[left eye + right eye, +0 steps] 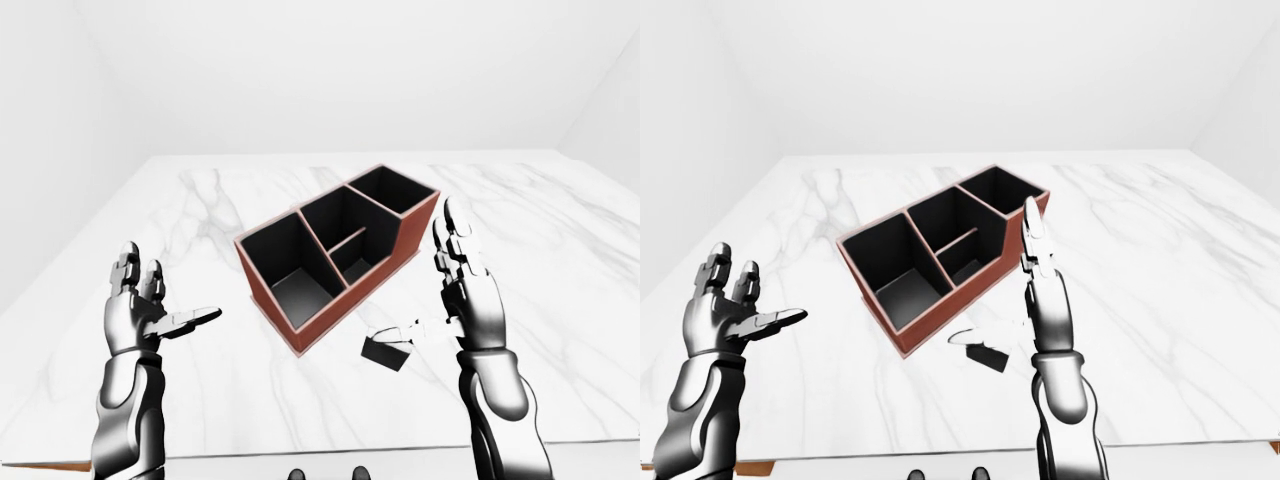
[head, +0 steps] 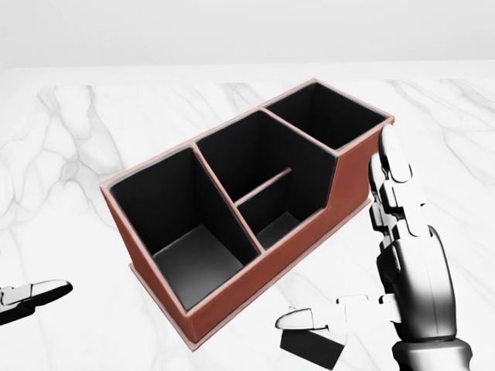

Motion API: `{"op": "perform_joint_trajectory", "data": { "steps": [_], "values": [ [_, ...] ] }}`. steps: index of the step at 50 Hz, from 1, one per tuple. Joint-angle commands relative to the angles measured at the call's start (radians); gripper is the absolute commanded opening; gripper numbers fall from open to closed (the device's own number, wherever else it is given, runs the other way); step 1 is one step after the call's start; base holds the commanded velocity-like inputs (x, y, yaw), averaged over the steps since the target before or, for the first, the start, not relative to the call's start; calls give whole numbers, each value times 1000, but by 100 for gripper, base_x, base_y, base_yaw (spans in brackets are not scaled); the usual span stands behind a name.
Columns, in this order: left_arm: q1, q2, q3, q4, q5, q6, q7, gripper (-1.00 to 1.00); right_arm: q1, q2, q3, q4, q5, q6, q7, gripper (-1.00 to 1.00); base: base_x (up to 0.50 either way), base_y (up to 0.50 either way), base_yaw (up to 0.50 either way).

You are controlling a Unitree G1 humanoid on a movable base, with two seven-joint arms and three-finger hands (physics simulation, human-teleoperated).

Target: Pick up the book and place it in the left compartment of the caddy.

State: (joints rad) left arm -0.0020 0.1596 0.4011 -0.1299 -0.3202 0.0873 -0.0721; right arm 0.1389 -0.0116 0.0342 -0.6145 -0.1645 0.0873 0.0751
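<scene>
The brown caddy (image 1: 412, 232) with black compartments stands slantwise on the white marble table (image 1: 570, 300). Its left compartment (image 2: 193, 232) is the largest and holds nothing. The small dark book (image 1: 385, 351) with a white page edge lies on the table just below the caddy's near wall; in the head view, the book (image 2: 311, 349) is just above the bottom edge. My right hand (image 1: 432, 285) is open, fingers pointing up to the right of the caddy, thumb stretched left just over the book. To the caddy's left my left hand (image 1: 170, 290) hovers open, holding nothing.
The table's near edge (image 1: 330, 452) runs along the bottom of the left-eye view, with a sliver of brown wood (image 1: 45, 465) at the bottom left. White walls surround the table. Bare marble lies right of my right hand and left of the caddy.
</scene>
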Motion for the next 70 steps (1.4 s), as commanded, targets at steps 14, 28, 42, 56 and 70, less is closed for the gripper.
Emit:
{"op": "perform_joint_trajectory", "data": {
  "steps": [14,28,42,56,70],
  "values": [
    [5,-6,-9,-3,6,0,2,100,29,2,-13,-5,11,0,-2,100,50,32,0],
    [11,-9,-6,-8,3,0,-4,100,54,10,-24,-34,31,0,-8,100,43,33,0],
    [16,-7,-1,-35,2,0,-8,100,161,-4,-36,-142,8,0,43,100,0,0,0],
    [9,-10,-6,-50,5,0,-8,100,254,-3,-67,-331,-90,0,191,100,0,0,0],
    [12,-12,-6,-46,2,0,-9,100,293,5,-101,-338,-196,0,327,100,0,0,0]
  ]
}}
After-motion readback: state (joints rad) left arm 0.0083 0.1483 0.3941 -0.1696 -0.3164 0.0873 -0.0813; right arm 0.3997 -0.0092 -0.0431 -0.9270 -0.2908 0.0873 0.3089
